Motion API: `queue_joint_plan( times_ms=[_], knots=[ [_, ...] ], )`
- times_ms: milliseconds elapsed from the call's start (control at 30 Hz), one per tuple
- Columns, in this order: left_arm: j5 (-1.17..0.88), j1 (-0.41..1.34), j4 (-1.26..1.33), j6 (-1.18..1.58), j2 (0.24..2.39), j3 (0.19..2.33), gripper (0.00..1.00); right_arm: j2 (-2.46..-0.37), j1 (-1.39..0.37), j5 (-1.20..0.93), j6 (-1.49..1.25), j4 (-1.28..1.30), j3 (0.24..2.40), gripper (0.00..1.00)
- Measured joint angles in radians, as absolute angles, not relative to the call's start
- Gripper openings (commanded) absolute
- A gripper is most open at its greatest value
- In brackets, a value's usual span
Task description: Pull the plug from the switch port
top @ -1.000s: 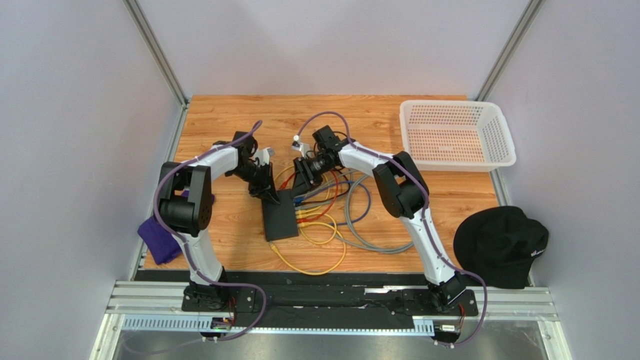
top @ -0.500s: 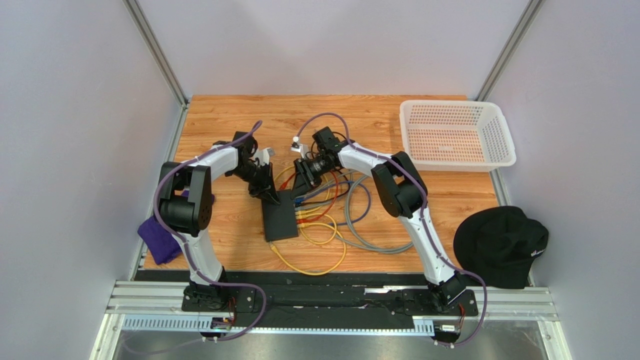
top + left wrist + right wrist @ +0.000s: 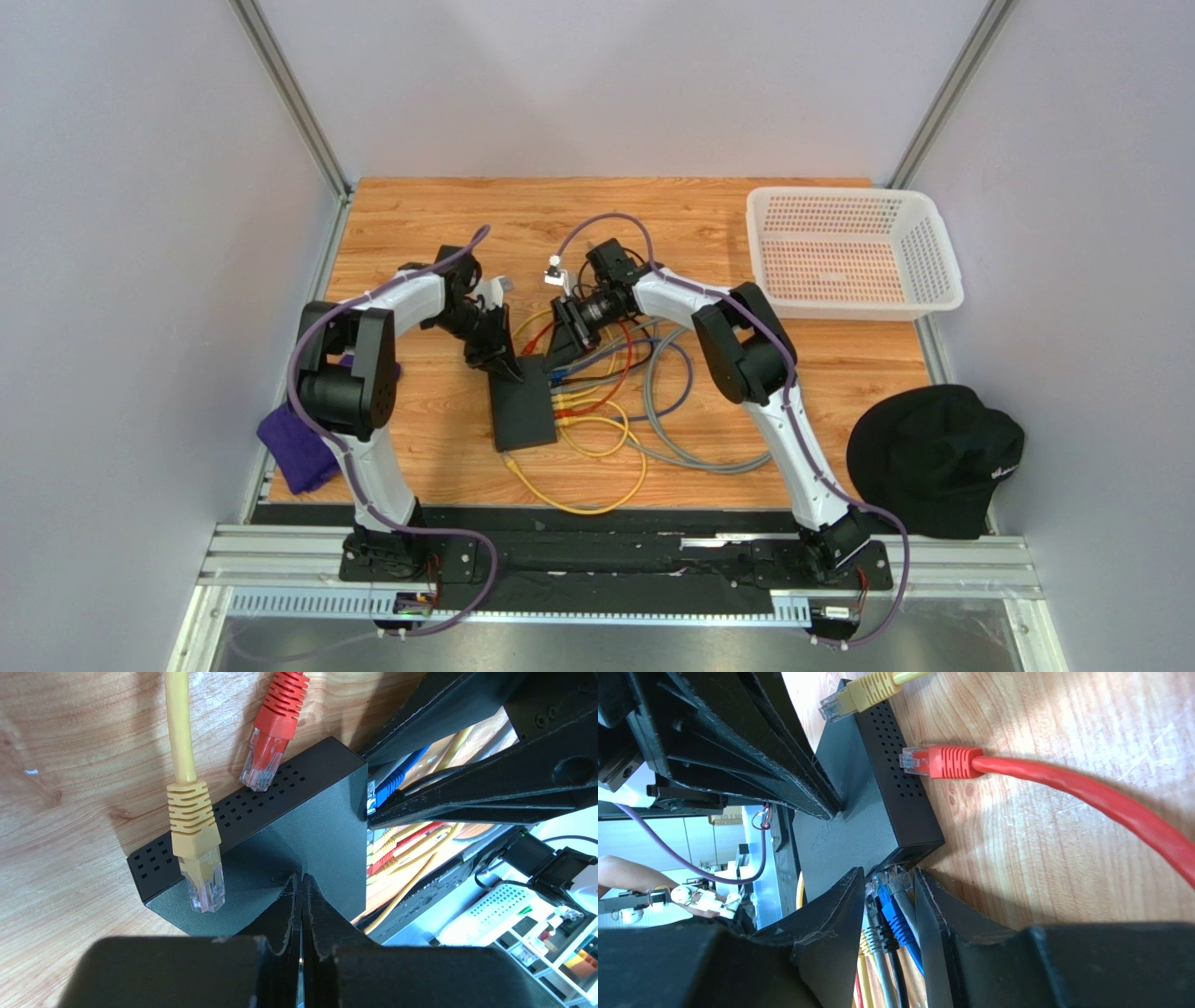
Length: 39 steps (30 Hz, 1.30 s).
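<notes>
The black switch [image 3: 519, 409] lies flat on the wooden table between the two arms. My left gripper [image 3: 497, 360] is shut, tips pressed on the switch's top [image 3: 330, 826], with nothing between them [image 3: 303, 882]. My right gripper [image 3: 564, 353] reaches the socket edge of the switch [image 3: 857, 812]. Its fingers [image 3: 889, 885] are closed in on a bunch of plugs there, a blue plug [image 3: 896, 917] between a black one and a grey one. I cannot tell whether their tips sit inside the sockets. In the left wrist view the blue plug [image 3: 384, 792] shows at the switch's corner.
A loose yellow plug [image 3: 200, 861] and a loose red plug [image 3: 270, 749] lie against the switch's vented side. Coiled cables [image 3: 617, 427] spread right of the switch. A white basket [image 3: 853, 252] stands back right, a black cap [image 3: 937, 455] front right, a purple cloth [image 3: 298, 445] front left.
The right gripper's jaws have narrowed onto the plugs. Both arms and the switch stay where they were.
</notes>
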State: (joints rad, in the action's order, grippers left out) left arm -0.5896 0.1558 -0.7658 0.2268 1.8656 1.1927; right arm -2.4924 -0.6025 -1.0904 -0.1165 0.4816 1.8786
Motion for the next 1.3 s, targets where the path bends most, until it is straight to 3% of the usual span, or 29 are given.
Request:
queue_joint_plan(
  times_ms=[633, 667, 767, 1300],
  knots=[
    [-0.590, 0.160, -0.770, 0.227, 1.867, 1.195, 0.00, -2.508, -0.590, -1.143, -0.106, 0.473, 1.878, 0.32],
    [-0.589, 0.161, -0.770, 0.227, 1.867, 1.195, 0.00, -2.509, -0.590, -1.147, -0.104, 0.473, 1.878, 0.29],
    [-0.584, 0.163, -0.773, 0.227, 1.868, 1.199, 0.00, -2.513, -0.587, -1.152, -0.099, 0.472, 1.878, 0.00],
    [-0.575, 0.169, -0.777, 0.222, 1.868, 1.204, 0.00, -2.516, -0.565, -1.180, -0.088, 0.476, 1.859, 0.00]
  ],
)
